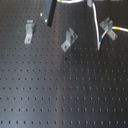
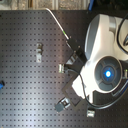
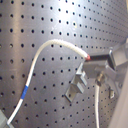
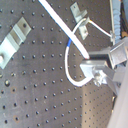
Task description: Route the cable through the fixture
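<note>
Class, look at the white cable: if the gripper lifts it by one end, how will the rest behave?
The cable is probably floppy: it curves in a loose arc in the first wrist view and loops in the second wrist view, so the free length would likely sag and trail. It looks thin, so probably light, and may swing when moved.

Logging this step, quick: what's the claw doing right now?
Claw: shut on the cable, gripping it near the fixture.
</note>
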